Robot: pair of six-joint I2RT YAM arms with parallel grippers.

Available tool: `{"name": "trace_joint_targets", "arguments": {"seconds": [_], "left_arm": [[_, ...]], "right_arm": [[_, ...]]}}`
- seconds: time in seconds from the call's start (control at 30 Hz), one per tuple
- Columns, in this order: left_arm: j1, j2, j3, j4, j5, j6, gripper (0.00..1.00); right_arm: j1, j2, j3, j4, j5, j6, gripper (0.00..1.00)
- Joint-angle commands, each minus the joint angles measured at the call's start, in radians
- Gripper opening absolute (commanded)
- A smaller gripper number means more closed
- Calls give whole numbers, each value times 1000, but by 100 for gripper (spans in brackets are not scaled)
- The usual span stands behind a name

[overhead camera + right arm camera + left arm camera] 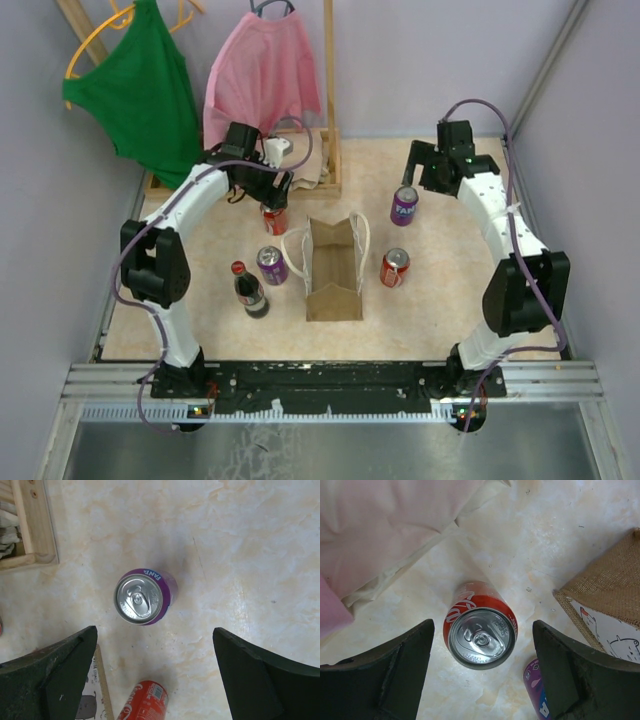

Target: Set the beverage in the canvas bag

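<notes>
The canvas bag (335,270) stands upright and open mid-table, its white rope handles at the sides. My left gripper (270,196) is open above an upright red cola can (274,218). In the left wrist view the can (481,632) sits between the spread fingers of that gripper (482,626), untouched, with the bag's corner (610,587) to the right. My right gripper (414,176) is open above a purple Fanta can (404,205). In the right wrist view that can (142,597) lies ahead of the gripper (155,635), apart from it.
A second purple can (272,265) and a dark cola bottle (250,290) stand left of the bag, and a second red can (395,267) stands to its right. A wooden rack base (330,150) with beige cloth (395,515) and hanging green and pink garments stands at the back.
</notes>
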Motion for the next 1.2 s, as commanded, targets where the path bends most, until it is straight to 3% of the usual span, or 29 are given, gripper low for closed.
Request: {"name": "trace_joint_targets", "arguments": {"seconds": [0.0, 0.3, 0.47, 0.53, 0.7, 0.97, 1.17], "left_arm": [[-12, 21, 17, -19, -31, 29, 85], [-22, 76, 13, -36, -96, 46, 84], [-23, 79, 7, -49, -97, 57, 77], [-22, 75, 8, -52, -92, 61, 62], [-23, 61, 20, -81, -69, 54, 2], [-23, -58, 170, -208, -34, 38, 0], [-23, -172, 271, -195, 3, 27, 0]], "right_arm": [[-8, -59, -27, 33, -2, 5, 99], [-8, -75, -50, 44, -4, 13, 99], [-10, -89, -71, 51, 2, 14, 99], [-9, -96, -83, 56, 3, 18, 99], [-10, -108, -103, 62, 7, 25, 99], [-15, -134, -130, 66, 18, 23, 99], [-14, -144, -153, 84, 5, 27, 99]]}}
